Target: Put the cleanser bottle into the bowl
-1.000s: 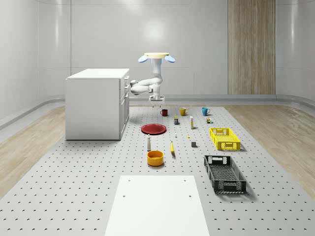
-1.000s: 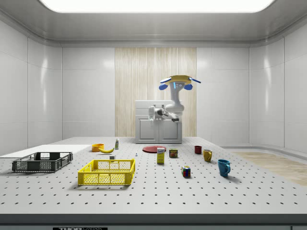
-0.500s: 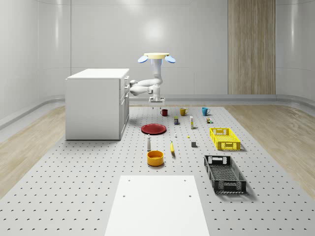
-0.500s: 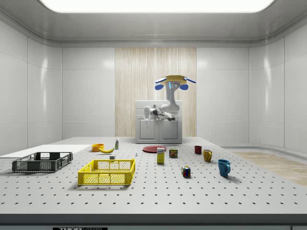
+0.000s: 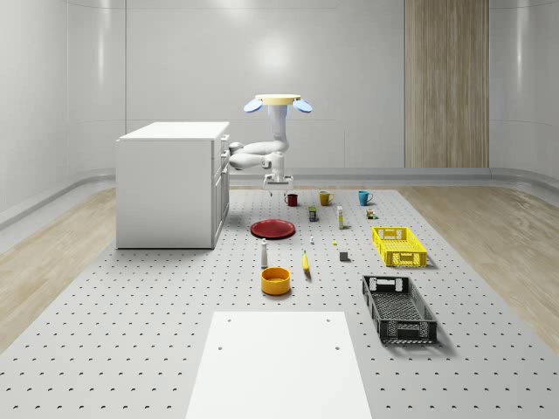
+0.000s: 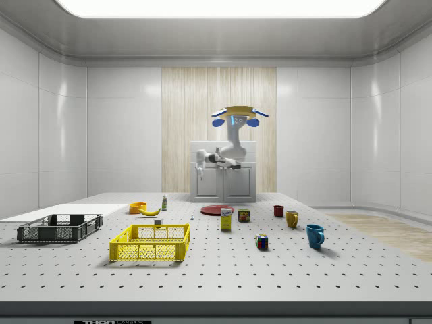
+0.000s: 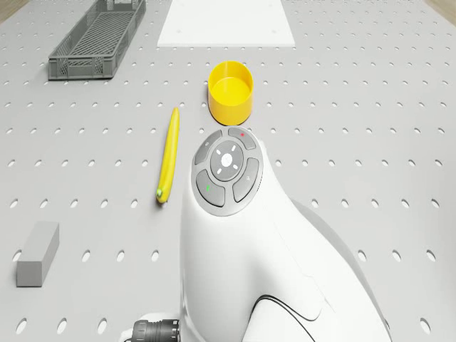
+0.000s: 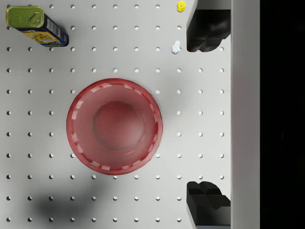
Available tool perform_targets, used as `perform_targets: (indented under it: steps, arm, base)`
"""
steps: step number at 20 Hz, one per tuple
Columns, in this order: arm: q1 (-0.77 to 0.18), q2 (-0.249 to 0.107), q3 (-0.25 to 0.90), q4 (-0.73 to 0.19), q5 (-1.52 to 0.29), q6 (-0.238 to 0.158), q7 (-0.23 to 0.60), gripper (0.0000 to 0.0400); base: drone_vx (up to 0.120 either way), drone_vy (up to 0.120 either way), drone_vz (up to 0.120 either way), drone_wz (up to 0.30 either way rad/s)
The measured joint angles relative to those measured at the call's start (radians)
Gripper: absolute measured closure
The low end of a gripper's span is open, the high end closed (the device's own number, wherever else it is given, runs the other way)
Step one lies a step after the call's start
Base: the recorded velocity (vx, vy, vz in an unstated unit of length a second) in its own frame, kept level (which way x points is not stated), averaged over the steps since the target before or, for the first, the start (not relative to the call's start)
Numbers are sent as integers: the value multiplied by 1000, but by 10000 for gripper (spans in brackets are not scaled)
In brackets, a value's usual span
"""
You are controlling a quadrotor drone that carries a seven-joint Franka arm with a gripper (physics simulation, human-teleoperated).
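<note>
Well below and apart from my spread-fingered gripper (image 5: 275,182) stands the small upright white cleanser bottle (image 5: 264,253), near the orange bowl (image 5: 275,280); the drone (image 5: 278,101) hovers.

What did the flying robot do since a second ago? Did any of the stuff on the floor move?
The drone slid toward the side view's left, in front of the white cabinet, and the arm with its gripper went with it. It hovers above the red plate, holding nothing, fingers open. The cleanser bottle, the bowl, banana, cups and crates stayed put.
</note>
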Motion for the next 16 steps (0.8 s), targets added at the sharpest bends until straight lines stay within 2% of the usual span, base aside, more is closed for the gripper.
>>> perform_targets:
  steps: [6, 16]
  arm:
    - [67, -13, 2, 0, 5, 12, 10, 0]
    - [4, -33, 6, 1, 14, 30, 12, 0]
  base:
    - [120, 0, 0, 0]
    - [120, 116, 0, 0]
